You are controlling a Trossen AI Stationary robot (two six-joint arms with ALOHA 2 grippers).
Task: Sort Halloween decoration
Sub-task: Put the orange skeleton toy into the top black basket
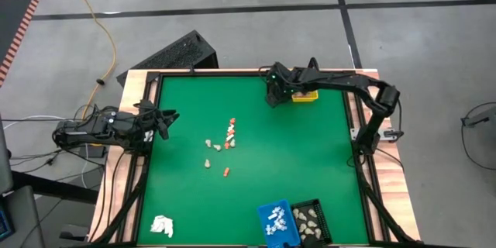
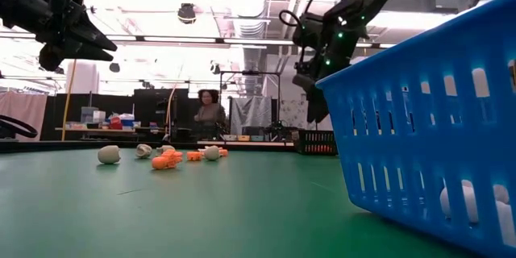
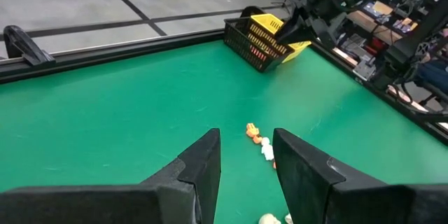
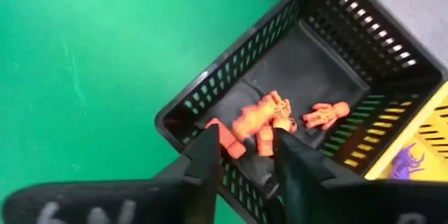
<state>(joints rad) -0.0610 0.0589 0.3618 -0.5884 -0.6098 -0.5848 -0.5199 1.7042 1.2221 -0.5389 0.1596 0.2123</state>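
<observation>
Two dark jointed arms, flat black wedge-shaped fingers (image 3: 203, 171), small green light on right wrist

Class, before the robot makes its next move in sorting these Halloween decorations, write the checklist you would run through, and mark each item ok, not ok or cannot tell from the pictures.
1. Right claw open above the black basket: ok, fingers apart, nothing between them.
2. Orange figurines inside the black basket: ok, several lie on its floor.
3. Purple piece kept apart in the yellow basket: ok.
4. Left claw free: ok, open and empty, at the table's left edge.
5. Pieces still to sort: not ok, loose figurines remain mid-table.
6. Blue basket and the black basket beside it reachable at the near edge: cannot tell.
</observation>
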